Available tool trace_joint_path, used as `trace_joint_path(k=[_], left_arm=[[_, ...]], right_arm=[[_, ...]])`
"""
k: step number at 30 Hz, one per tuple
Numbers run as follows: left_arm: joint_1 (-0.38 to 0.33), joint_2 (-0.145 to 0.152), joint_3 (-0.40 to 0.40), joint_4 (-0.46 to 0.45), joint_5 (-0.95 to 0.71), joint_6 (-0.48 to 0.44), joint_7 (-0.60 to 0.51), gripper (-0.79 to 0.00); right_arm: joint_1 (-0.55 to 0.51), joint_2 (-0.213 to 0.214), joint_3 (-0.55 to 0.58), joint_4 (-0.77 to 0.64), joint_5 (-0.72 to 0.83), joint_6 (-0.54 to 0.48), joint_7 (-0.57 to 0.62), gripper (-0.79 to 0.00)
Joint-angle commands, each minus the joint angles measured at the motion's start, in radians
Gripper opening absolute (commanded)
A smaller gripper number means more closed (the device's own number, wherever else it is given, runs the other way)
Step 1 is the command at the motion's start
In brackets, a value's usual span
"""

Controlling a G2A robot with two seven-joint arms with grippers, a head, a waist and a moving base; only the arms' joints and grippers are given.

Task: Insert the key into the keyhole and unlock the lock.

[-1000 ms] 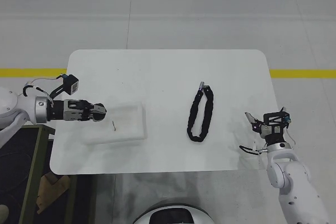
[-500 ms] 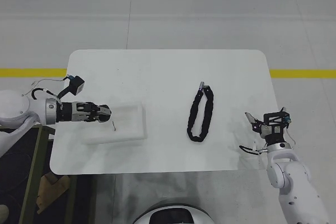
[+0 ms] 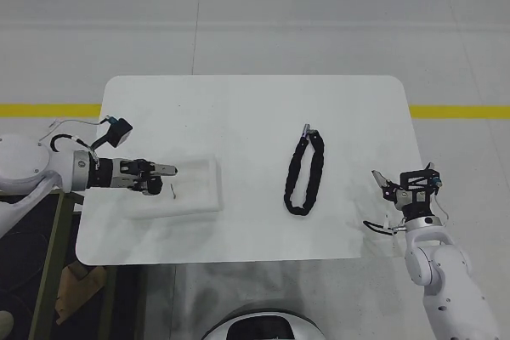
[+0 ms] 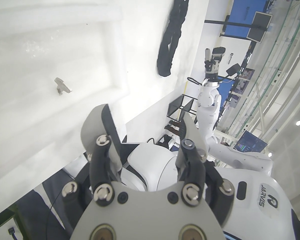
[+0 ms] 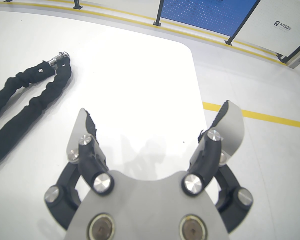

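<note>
Left gripper (image 3: 163, 170) has advanced over the foam tray (image 3: 202, 183), jaws apart, key (image 3: 174, 192) just beside its tips.

We note a white table (image 3: 255, 110) and a white foam tray (image 3: 206, 191). The key (image 4: 62, 87) reads dull silver-grey. The chain lock (image 3: 304, 174) has a plain black fabric sleeve and a silver metal end. We see pale grey floor (image 3: 323, 34) with a yellow stripe (image 3: 34, 110). On the left gripper (image 4: 145, 113) and right gripper (image 5: 156, 108): silver fingers, black pads. Blue panels (image 5: 210, 6) carry a fine dot pattern.
</note>
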Motion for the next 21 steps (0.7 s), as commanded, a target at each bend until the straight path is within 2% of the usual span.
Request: trace_joint_path(k=[1,2,3,4,6,7,9,13,18,21], left_arm=[[-0.009,-0.008,-0.006,0.014,0.012,0.094,0.007,0.000],[-0.019,-0.015,-0.010,0.022,0.009,0.135,-0.018,0.000],[-0.028,-0.024,-0.013,0.042,-0.002,0.165,-0.042,-0.086],[-0.034,-0.034,-0.011,0.068,-0.010,0.213,-0.057,-0.225],[-0.054,-0.061,-0.001,0.088,0.009,0.286,-0.094,-0.336],[-0.063,-0.076,0.007,0.105,0.024,0.322,-0.105,-0.422],[-0.085,-0.112,0.037,0.120,0.083,0.415,-0.132,-0.400],[-0.135,-0.197,0.091,0.177,0.172,0.506,-0.128,-0.419],[-0.175,-0.299,0.151,0.276,0.223,0.529,-0.117,-0.446],[-0.198,-0.354,0.187,0.342,0.263,0.528,-0.161,-0.431]], right_arm=[[0.000,0.000,0.000,0.000,0.000,0.000,0.000,0.000],[0.000,0.000,0.000,0.000,0.000,0.000,0.000,0.000],[0.000,0.000,0.000,0.000,0.000,0.000,0.000,0.000],[0.000,0.000,0.000,0.000,0.000,0.000,0.000,0.000],[0.000,0.000,0.000,0.000,0.000,0.000,0.000,0.000],[0.000,0.000,0.000,0.000,0.000,0.000,0.000,0.000],[0.000,0.000,0.000,0.000,0.000,0.000,0.000,0.000],[0.000,0.000,0.000,0.000,0.000,0.000,0.000,0.000],[0.000,0.000,0.000,0.000,0.000,0.000,0.000,0.000],[0.000,0.000,0.000,0.000,0.000,0.000,0.000,0.000]])
